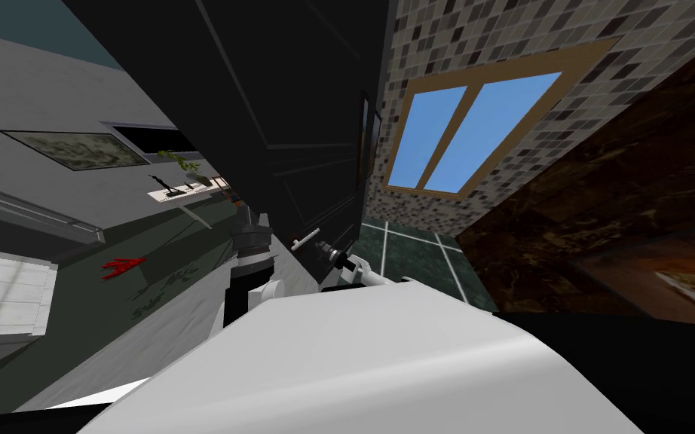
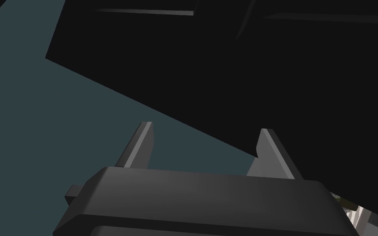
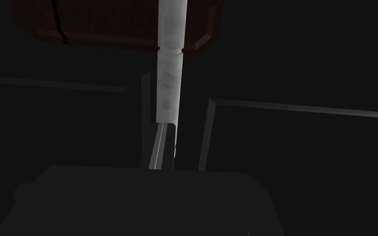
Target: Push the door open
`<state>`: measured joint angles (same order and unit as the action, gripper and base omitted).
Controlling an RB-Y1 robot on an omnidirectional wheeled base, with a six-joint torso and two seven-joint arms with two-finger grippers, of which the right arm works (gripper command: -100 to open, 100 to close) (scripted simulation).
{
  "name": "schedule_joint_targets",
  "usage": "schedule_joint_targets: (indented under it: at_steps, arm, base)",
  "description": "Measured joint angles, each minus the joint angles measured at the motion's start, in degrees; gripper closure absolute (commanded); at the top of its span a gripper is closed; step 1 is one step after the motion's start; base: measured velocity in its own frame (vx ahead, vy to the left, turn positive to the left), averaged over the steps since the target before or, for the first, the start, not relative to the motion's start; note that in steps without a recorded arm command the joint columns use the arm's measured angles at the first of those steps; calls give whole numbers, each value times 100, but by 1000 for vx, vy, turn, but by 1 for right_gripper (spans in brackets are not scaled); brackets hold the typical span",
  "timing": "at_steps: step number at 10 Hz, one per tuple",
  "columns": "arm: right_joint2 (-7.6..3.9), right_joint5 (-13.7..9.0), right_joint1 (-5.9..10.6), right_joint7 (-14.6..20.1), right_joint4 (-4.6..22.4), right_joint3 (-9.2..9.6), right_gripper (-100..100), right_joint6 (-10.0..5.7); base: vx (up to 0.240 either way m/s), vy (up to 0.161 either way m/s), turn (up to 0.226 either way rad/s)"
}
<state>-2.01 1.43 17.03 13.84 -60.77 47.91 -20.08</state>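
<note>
Two grippers: left gripper (image 2: 204, 133) hangs spread at eleven o'clock; right gripper (image 3: 167, 129), shut, has its tips at the end of the pale lever handle (image 3: 169, 82) at twelve. Beyond, the dark panelled door (image 1: 293, 113) stands ajar, likely heavy and rigid; push near that handle.

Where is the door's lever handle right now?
Head view, centre: the white lever handle on the dark door, just beyond the tips of the shut right tool.

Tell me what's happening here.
The robot stands close against a dark panelled door. Its right gripper, fingers shut, points at the door with its tips at the end of the light grey lever handle; contact cannot be told. The left gripper is open beside the door, holding nothing.
</note>
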Motion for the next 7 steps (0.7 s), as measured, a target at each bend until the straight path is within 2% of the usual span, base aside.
schedule_joint_targets:
  at_steps: [1, 2, 3, 4, 5, 7]
  arm:
    - [31, -12, 48, -25, 171, -93, -100, -56]
    - [-37, -18, 7, -37, 78, -127, -100, -22]
    - [-33, -30, -15, -49, 38, -196, -100, 17]
    - [24, -44, -20, -63, 49, -271, -100, 28]
    - [30, -45, -22, -66, 51, -278, -100, 30]
    - [-38, -43, -3, -85, 83, -313, -100, 40]
  base:
    - [-146, 0, -82]
    - [-203, -29, -117]
    - [-240, -27, -105]
    - [-103, -11, -13]
    - [47, 61, 40]
    - [111, 143, 21]
